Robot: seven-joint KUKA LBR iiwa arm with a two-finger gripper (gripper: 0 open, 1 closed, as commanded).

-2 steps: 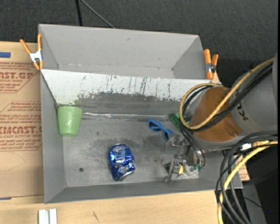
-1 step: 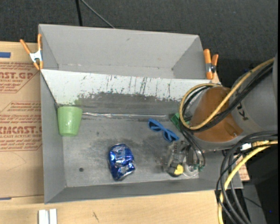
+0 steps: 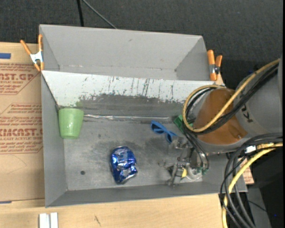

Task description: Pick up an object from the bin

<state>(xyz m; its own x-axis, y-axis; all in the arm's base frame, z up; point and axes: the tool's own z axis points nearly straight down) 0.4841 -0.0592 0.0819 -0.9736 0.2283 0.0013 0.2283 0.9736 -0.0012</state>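
My gripper (image 3: 175,163) is low over the bin floor at the right front, under the orange wrist cover. Its two dark fingers stand apart, one toward the blue plastic piece and one toward the front wall, with bare floor between them. The small blue plastic piece (image 3: 162,130), shaped like bent glasses, lies just behind the gripper, right of the bin's middle. A crumpled blue foil wrapper (image 3: 123,164) lies on the floor to the gripper's left, well apart from it. Something small, yellowish and whitish (image 3: 190,173), shows right by the gripper's body; I cannot tell what it is.
A light green plastic cup (image 3: 71,122) lies on its side against the left wall. The floor between the wrapper and the gripper is bare metal. The arm and its cables cover the bin's right front corner.
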